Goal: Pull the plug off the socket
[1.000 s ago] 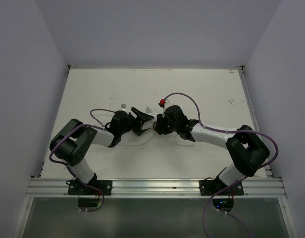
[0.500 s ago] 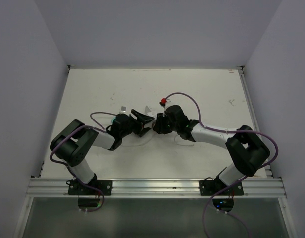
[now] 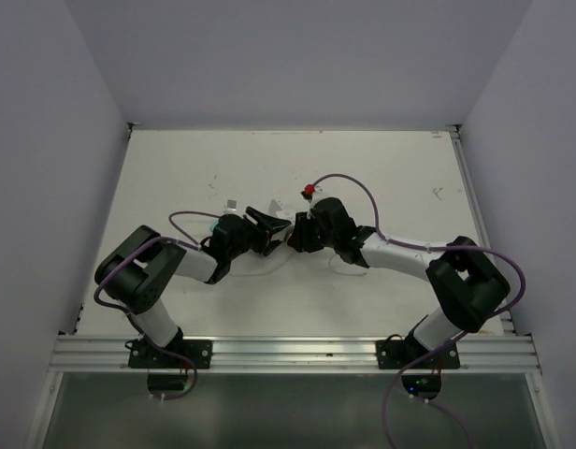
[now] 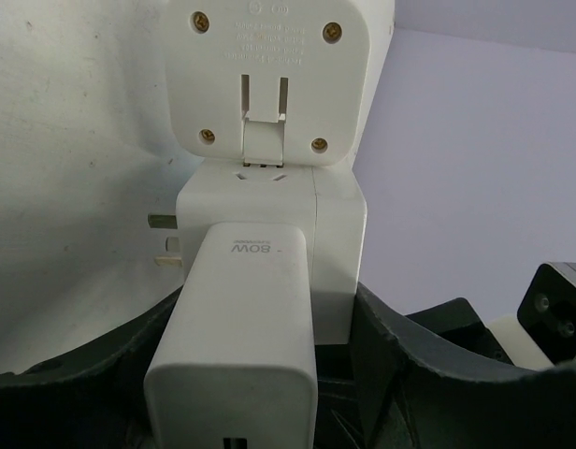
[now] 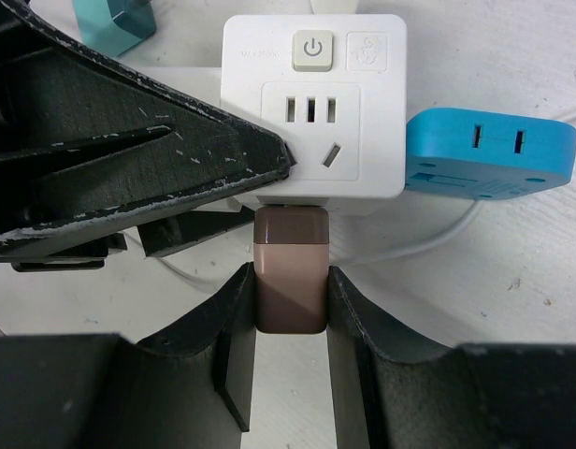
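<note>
A white cube socket (image 5: pixel 311 112) sits at mid-table between both grippers. A brown plug (image 5: pixel 290 271) is seated in its near face. My right gripper (image 5: pixel 290 299) is shut on that plug, one finger on each side. In the left wrist view the same socket (image 4: pixel 339 243) carries a white 80W charger (image 4: pixel 241 337). My left gripper (image 4: pixel 269 323) is shut around the socket and charger. One of its fingertips (image 5: pixel 269 159) presses the cube's left side. In the top view the two grippers (image 3: pixel 274 229) (image 3: pixel 295 234) meet nose to nose, hiding the socket.
A blue adapter (image 5: pixel 489 154) sticks out of the socket's right side and a square white adapter (image 4: pixel 269 75) sits on its far side. A thin white cable (image 5: pixel 438 238) trails on the table. A small red fitting sits on my right gripper. White walls enclose the table.
My left gripper has closed on the socket. My right gripper has shifted slightly left, still holding the brown plug.
</note>
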`<state>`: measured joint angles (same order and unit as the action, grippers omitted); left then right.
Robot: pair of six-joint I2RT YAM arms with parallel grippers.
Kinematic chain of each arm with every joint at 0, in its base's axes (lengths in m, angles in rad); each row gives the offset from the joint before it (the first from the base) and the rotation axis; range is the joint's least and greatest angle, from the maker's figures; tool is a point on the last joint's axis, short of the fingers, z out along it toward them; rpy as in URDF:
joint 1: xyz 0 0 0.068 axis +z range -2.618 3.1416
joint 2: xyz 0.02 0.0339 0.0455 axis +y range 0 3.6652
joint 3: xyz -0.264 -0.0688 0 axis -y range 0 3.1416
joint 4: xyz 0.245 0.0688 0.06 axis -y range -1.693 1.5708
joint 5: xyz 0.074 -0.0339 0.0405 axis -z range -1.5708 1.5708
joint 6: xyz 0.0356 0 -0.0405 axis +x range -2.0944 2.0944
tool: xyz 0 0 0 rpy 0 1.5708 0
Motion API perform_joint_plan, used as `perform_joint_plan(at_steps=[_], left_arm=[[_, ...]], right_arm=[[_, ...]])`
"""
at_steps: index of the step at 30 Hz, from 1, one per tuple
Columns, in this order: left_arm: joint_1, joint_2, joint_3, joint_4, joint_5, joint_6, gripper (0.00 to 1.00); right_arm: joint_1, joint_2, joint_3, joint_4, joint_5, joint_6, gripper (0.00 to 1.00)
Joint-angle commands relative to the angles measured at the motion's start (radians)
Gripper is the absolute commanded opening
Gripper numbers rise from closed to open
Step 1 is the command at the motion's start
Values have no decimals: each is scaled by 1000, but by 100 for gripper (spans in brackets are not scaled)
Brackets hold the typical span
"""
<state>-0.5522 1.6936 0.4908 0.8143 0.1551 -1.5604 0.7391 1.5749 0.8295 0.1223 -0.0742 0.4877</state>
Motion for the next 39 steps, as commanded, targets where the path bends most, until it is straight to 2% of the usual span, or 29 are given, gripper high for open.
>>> perform_joint_plan(at_steps=[1,7,16,28,39], left_arm=[[-5,-11,2,49,-57,13,48],[-5,-25,-12,42,-109,22,26],[-5,-45,8,5,-150,74,13],[0,-52,-31,22,-232,115,10],[0,-55,23,-24,-325,165,10]], right_arm=[[6,-24,14,42,-49,19,0],[6,-30,22,1,-55,15,0],[6,-81,-3,-77,-33,0,0],[6,-157,-82,-107,-72,18,0],[9,-190,-135,-119,-101,63,0]])
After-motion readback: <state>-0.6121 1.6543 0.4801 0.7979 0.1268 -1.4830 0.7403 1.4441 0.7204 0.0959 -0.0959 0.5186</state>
